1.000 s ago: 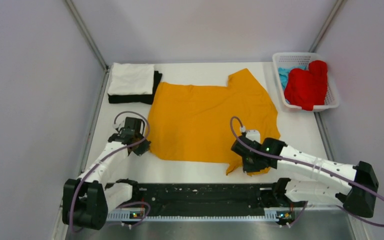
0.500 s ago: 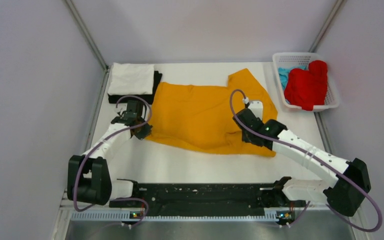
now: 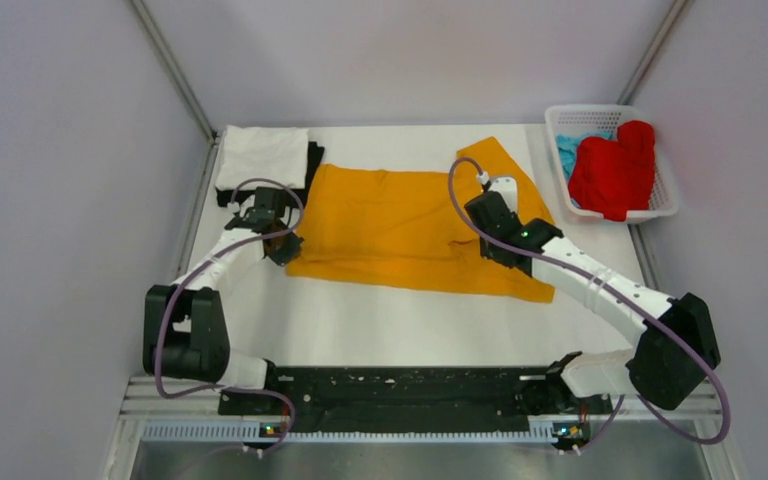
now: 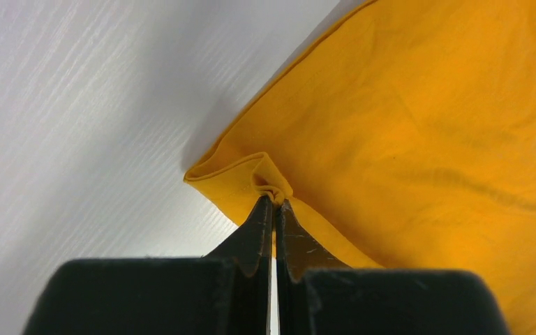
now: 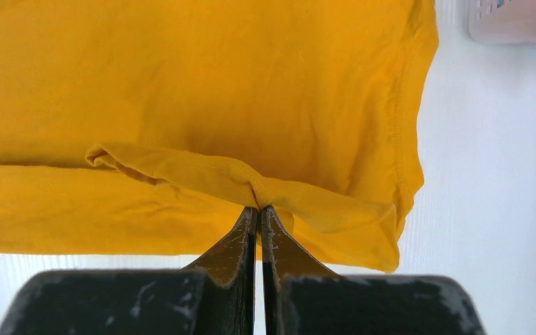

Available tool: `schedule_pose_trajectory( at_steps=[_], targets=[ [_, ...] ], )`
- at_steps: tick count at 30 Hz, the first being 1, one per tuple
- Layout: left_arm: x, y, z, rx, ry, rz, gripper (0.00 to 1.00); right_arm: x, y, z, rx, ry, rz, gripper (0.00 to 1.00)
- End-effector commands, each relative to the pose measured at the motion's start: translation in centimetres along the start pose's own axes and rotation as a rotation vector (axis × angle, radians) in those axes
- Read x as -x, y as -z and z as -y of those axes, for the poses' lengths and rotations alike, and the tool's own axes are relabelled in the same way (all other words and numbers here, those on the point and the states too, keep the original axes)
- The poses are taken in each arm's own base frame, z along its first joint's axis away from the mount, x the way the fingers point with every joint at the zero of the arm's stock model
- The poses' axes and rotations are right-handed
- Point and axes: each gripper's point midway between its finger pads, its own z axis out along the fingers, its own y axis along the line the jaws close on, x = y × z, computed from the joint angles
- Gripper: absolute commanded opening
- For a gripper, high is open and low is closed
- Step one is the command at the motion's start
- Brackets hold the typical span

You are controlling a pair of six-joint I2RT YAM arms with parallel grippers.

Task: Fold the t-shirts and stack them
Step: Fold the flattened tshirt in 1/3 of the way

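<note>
The mustard t-shirt (image 3: 400,225) lies on the table, its near side lifted and folded toward the back. My left gripper (image 3: 278,222) is shut on the shirt's left hem corner (image 4: 269,183). My right gripper (image 3: 492,222) is shut on the near sleeve, near the right side (image 5: 255,190). A folded white t-shirt (image 3: 262,155) lies on a folded black t-shirt (image 3: 312,165) at the back left. A red t-shirt (image 3: 615,170) and a light blue t-shirt (image 3: 568,150) lie in the basket.
A white lattice basket (image 3: 665,200) stands at the back right by the right wall. Grey walls close in the left, back and right. The black arm-base rail (image 3: 400,385) runs along the near edge. White table (image 3: 400,320) shows in front of the shirt.
Both grippers have carried the mustard shirt's near side away from the near edge toward the back, folding a strip along that side over the body. Both arms have stretched out farther.
</note>
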Motion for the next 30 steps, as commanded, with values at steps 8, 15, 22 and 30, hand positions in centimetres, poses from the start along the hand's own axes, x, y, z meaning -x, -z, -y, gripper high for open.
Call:
schedule_pose_trajectory(
  at_steps=[8, 15, 22, 30],
  targets=[
    [2.9, -1.8, 1.4, 0.019, -0.005, 0.058, 0.00, 3.5, -3.5, -0.1, -0.003, -0.023, 0.046, 0.00],
    [3.9, -2.7, 1.9, 0.047, -0.004, 0.063, 0.44, 4.5, -7.7, -0.2, -0.047, -0.044, 0.017, 0.07],
    [7.0, 1.2, 3.5, 0.009, 0.000, 0.147, 0.98, 9.8, -7.8, 1.6, -0.166, -0.133, 0.092, 0.66],
    [2.6, 2.7, 8.4, -0.332, -0.098, -0.006, 0.99, 4.4, -4.7, -3.5, 0.265, -0.221, 0.061, 0.99]
  ],
)
